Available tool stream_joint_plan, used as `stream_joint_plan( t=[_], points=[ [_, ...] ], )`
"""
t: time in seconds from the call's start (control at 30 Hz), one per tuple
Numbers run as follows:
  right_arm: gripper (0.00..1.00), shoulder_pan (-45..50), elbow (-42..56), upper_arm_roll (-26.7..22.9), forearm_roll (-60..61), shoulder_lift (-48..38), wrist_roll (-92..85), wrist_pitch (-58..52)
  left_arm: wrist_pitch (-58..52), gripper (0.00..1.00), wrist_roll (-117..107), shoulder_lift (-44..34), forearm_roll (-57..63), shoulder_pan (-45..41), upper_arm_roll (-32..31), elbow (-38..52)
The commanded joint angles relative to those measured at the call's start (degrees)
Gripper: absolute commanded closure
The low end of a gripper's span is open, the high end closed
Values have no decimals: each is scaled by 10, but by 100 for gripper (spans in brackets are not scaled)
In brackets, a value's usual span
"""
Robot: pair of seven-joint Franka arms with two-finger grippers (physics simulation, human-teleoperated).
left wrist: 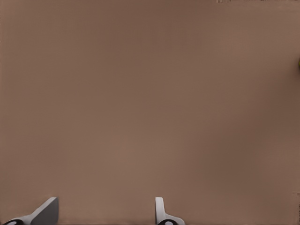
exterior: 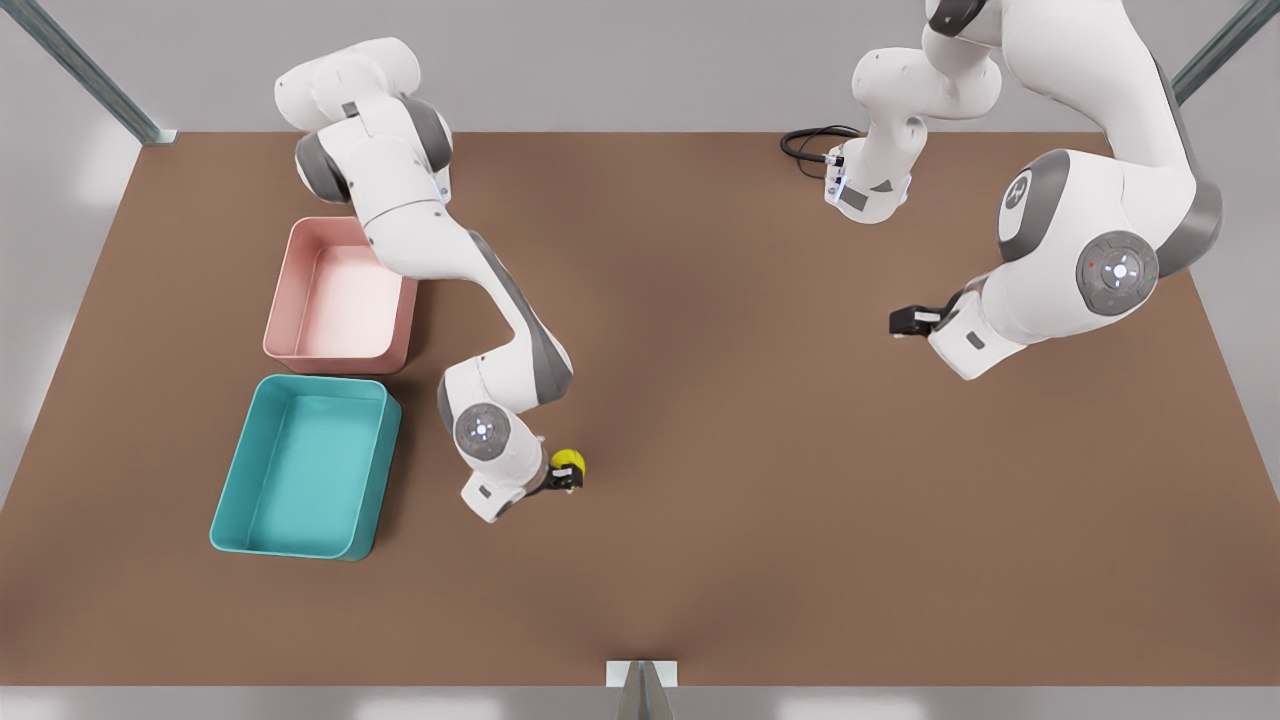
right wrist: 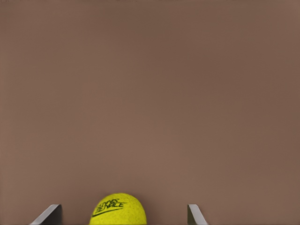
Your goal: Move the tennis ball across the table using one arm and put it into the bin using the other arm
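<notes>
The small bright yellow-green fuzzy tennis ball point(exterior: 568, 464) lay on the large flat brown matte bench point(exterior: 760, 420), toward the bench's near edge in the front view and near the teal rectangular plastic bin with rounded corners and low walls point(exterior: 262, 508), which stood toward the bench's near corner on the front view's left. The right gripper point(exterior: 566, 478), identified by the ball in the right wrist view point(right wrist: 118, 210), was positioned about the ball with its fingers point(right wrist: 49, 214) open wider than the ball, one on each side; no contact between fingers and ball could be confirmed, so the ball was judged not yet grasped. The left gripper point(exterior: 904, 321) hung over bare bench toward the edge on the front view's right, well apart from the ball, its fingers point(left wrist: 47, 210) apart and holding nothing; this arm waited. A pink rectangular plastic bin point(exterior: 290, 300) of similar shape stood just beyond the teal bin, touching or nearly touching it, and must not be mistaken for the target. The step in hand appeared to be the pick-up by the second arm. The next move would call for closing the fingers squarely on the ball, lifting it clear of the bench, and carrying it over the low wall of the teal bin before release.
</notes>
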Motion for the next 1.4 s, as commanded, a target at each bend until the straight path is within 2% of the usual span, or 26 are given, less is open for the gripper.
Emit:
stream_joint_plan(
  t=[0.0,0.5,1.1,1.13,1.2,1.27,1.37],
  points=[
    [0,7,9,0,1,10,176,36,-3,0,-141,-1,0,3,0,0],
    [0,42,-86,0,-4,5,169,25,2,0,-141,6,1,0,-1,-3],
    [0,39,-86,1,-3,28,163,59,-5,0,-143,4,3,-1,-17,-3],
    [1,39,-86,1,-3,29,163,60,-10,0,-142,4,4,2,-17,-3],
    [16,39,-85,1,-3,34,163,69,-10,0,-141,7,1,26,-16,-4],
    [25,39,-86,1,-3,36,163,72,-11,0,-120,8,0,28,-16,-4],
    [33,39,-85,1,0,35,164,72,-8,0,-119,11,1,29,-16,-4]
  ],
)
